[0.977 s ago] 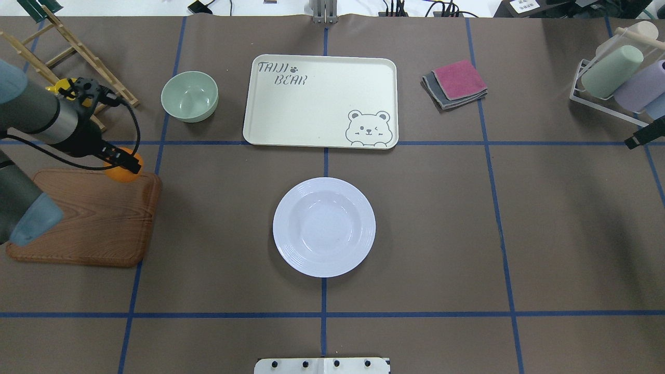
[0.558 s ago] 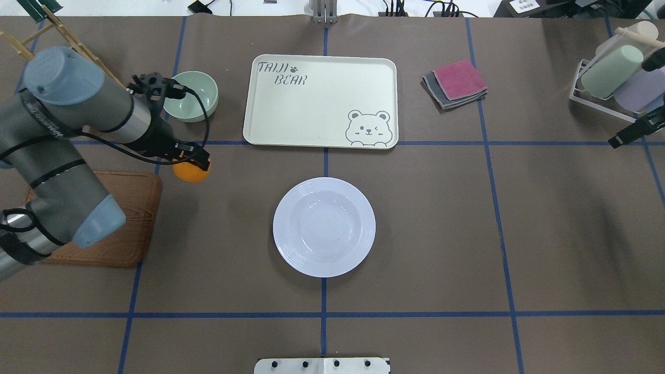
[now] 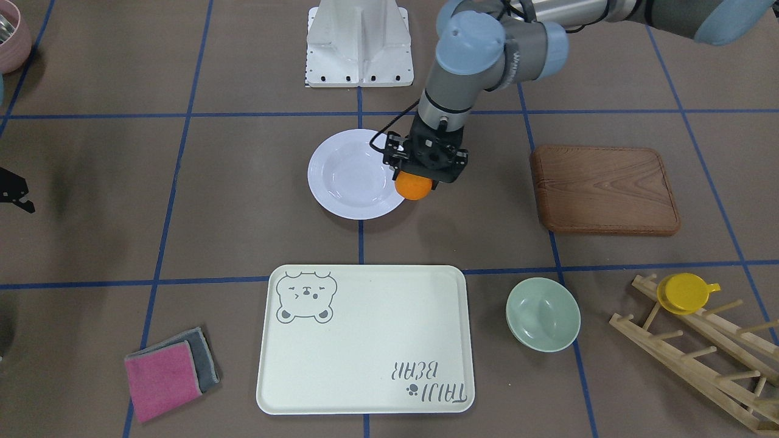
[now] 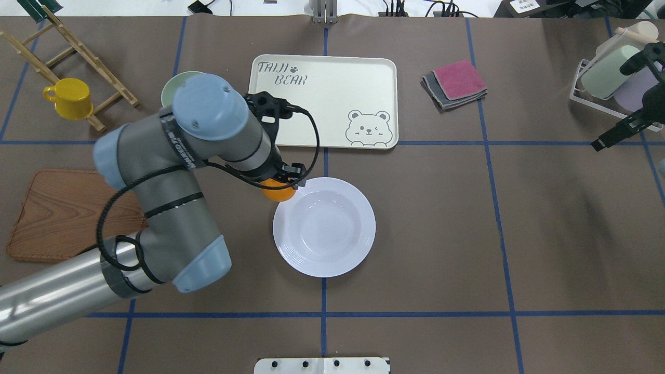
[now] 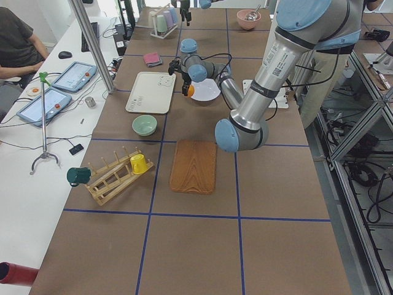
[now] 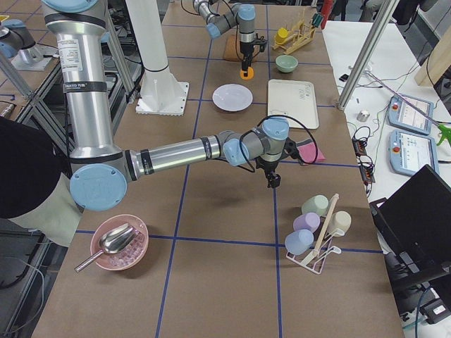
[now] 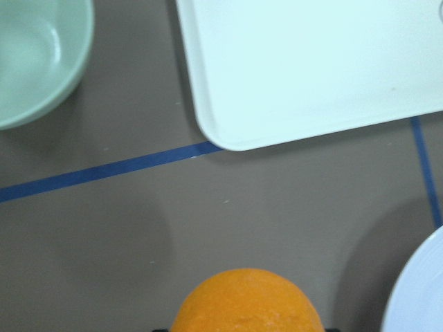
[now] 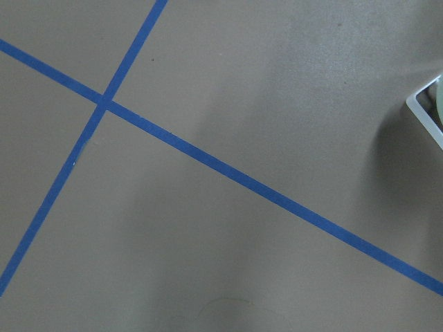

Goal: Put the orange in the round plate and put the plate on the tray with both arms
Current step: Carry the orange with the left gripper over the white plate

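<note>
1. The left gripper (image 3: 416, 178) was pinching the orange (image 3: 413, 190) between its fingers, holding it off the table (image 4: 441, 234). The fruit sat at the outer edge of the round plate (image 4: 324, 227), on the plate's tray-side rim and not yet over its sunken centre.
2. Main risk, as I judged it: a release at that spot would drop the fruit on the sloping ridged rim or just outside the plate. Being round, it would then roll away across the table.
3. A drop from height, even over the plate's centre, could make it bounce and climb out over the rim.
4. Later risk: the plate looked glossy, so a two-armed lift might slip at the rim. Any tilt would send the fruit rolling inside the plate on the way to the tray (image 4: 322, 101), which lay just beyond the plate.
5. The right gripper (image 4: 602, 144) hung well apart from the plate. I could not tell whether its fingers were spread or pressed together.
6. The orange looked small, round and bright, with smooth, faintly mottled skin in the left wrist view. It was far smaller than the plate.
7. The plate was white, with a wide ridged rim, and its bowl held nothing.
</note>
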